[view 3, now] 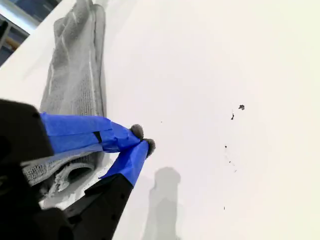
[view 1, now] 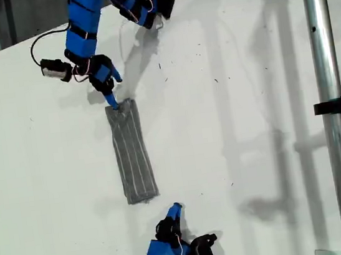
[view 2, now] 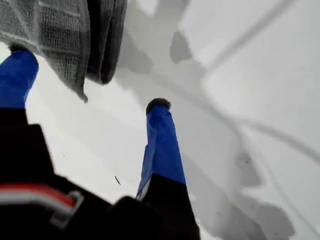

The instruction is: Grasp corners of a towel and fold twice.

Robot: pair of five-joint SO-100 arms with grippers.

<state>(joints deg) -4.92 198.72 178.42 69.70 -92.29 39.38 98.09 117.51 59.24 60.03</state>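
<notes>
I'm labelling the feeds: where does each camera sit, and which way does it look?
Exterior: above the table, looking down on the towel; shows both arms, my first gripper at one towel end, my second gripper near the other.
First wrist: on my first gripper, looking along its open fingers at the towel's end.
Second wrist: on my second gripper, shut, looking along the towel's length.
Shared: all show the towel.

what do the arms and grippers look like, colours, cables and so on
Both arms are built of bright blue segments with black joints and motor blocks. My first gripper has two long blue fingers with dark rounded tips on a black base bearing a red and white strip. My second gripper has blue fingers, seemingly tape-wrapped, with grey tips. Thin red and white wires run along the joints, and a black cable loops from one arm.
</notes>
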